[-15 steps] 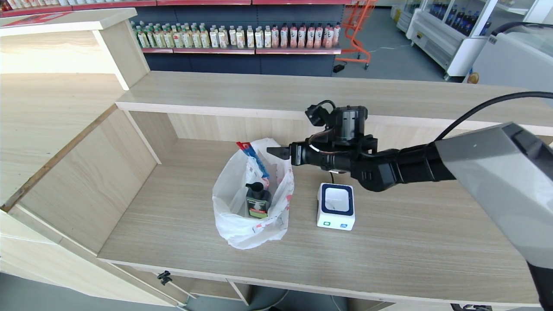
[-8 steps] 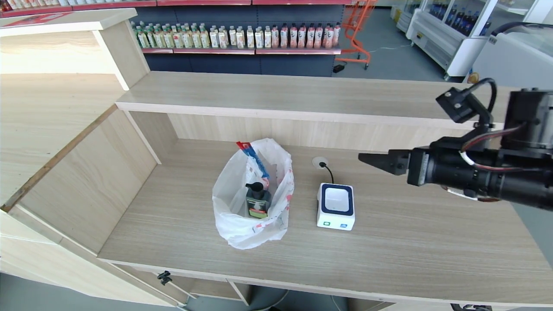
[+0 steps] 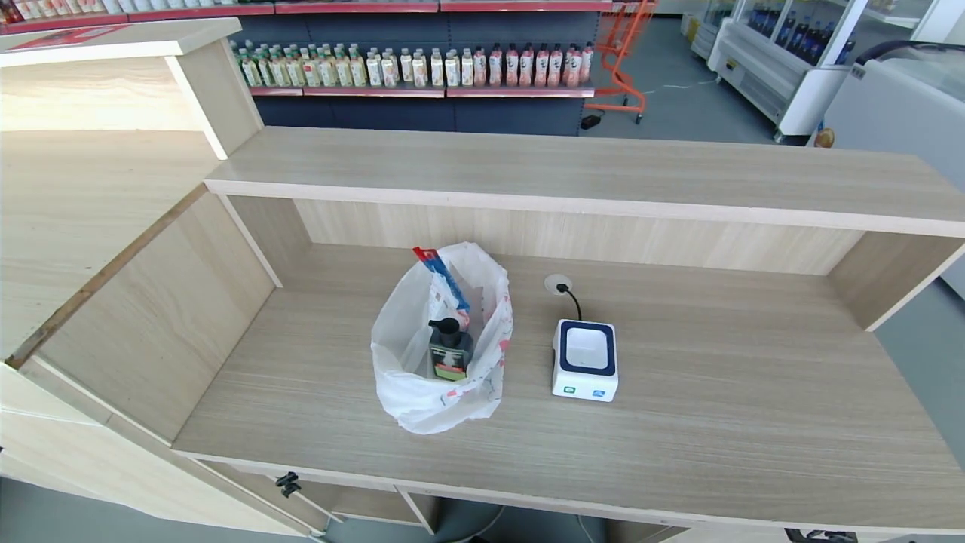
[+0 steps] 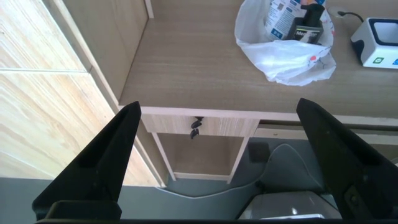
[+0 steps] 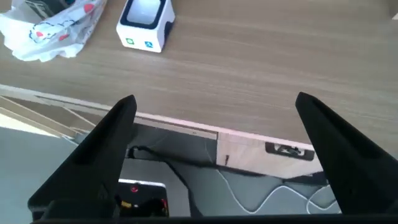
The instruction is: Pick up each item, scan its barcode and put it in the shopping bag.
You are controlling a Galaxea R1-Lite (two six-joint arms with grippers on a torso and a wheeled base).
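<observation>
Now that the right gripper (image 5: 216,99) has drawn back from the bag (image 3: 393,339), jaws spread empty like the left gripper's (image 4: 217,104), the bottle (image 3: 450,351) bagged, packing seems finished.

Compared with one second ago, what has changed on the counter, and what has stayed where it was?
The right arm, which reached over the shopping bag, pulled back to the robot's right; the right gripper now hangs open off the front edge of the counter. The shopping bag, the pump bottle in it and the scanner stayed in place.
</observation>
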